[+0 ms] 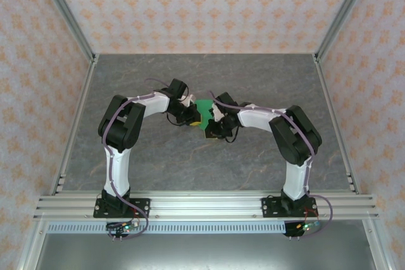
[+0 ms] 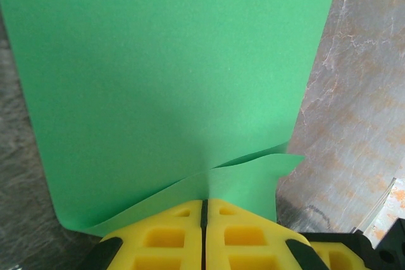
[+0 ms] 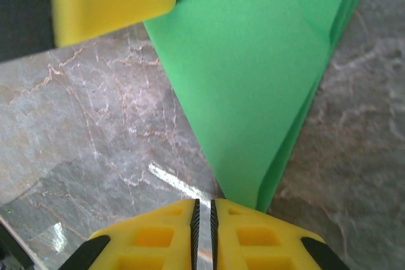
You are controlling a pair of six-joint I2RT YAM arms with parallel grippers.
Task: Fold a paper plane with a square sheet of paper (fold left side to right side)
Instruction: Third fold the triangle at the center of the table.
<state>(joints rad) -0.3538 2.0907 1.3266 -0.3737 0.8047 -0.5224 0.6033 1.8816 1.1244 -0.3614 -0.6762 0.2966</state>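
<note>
Both arms reach in from the near edge and meet over the middle of the grey table (image 1: 158,169). The right gripper (image 3: 204,205) has its jaws almost together, with only a thin slit through which the table is seen. The pointed end of the green paper (image 3: 253,80) touches it just beside that slit. A little farther, the left gripper (image 2: 204,205) is pressed closed on the paper's edge, where two layers curl.

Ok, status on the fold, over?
Status: left jaws shut on green paper; right jaws nearly shut at its corner, grip unclear; no obstruction seen.
</note>
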